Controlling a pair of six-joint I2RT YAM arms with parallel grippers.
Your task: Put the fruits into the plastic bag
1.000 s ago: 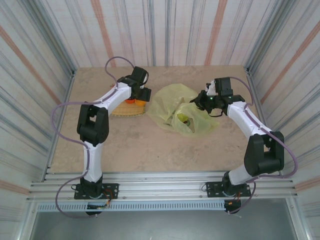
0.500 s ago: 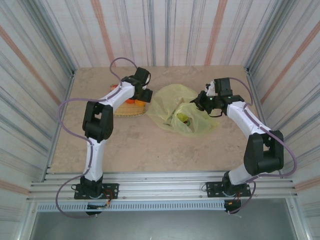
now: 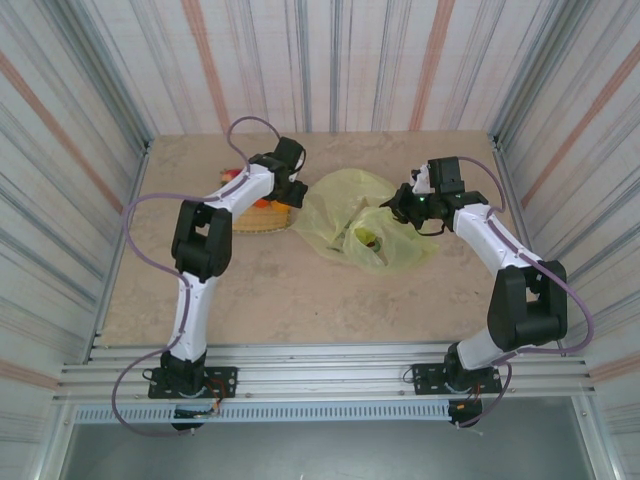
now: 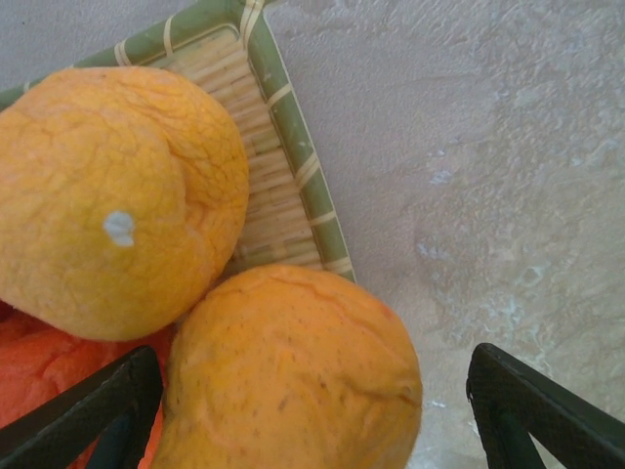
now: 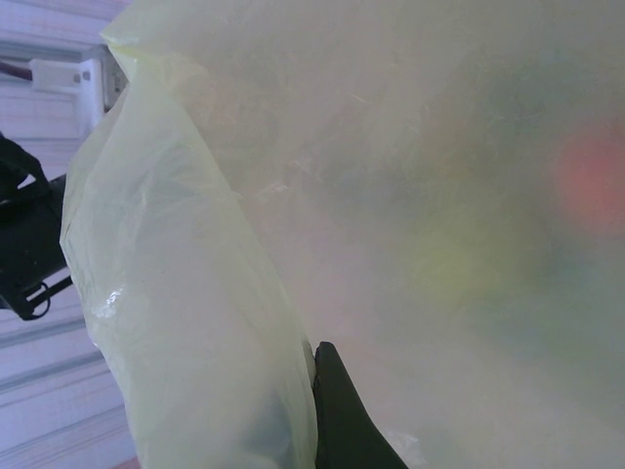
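My left gripper (image 3: 286, 192) is open over the right edge of the woven mat (image 3: 243, 220). In the left wrist view its fingers (image 4: 93, 415) stand on either side of an orange fruit (image 4: 293, 371) without pinching it. A second orange fruit (image 4: 117, 195) lies behind it and a red fruit (image 4: 39, 376) shows at the lower left. The pale yellow-green plastic bag (image 3: 345, 205) lies mid-table with its mouth raised and a fruit (image 3: 368, 238) inside. My right gripper (image 3: 405, 205) is shut on the plastic bag's (image 5: 195, 293) right rim. Blurred red (image 5: 591, 181) and green (image 5: 459, 264) fruits show through the film.
The mat's green-banded border (image 4: 298, 156) ends just beside the near orange fruit, with bare tabletop (image 4: 469, 176) to its right. Corrugated walls (image 3: 330, 70) close in the table on three sides. A metal rail (image 3: 320, 380) runs along the near edge.
My left arm has swung its elbow to the right and carried the open gripper slightly farther along the mat's right edge. The right arm and bag have not moved.
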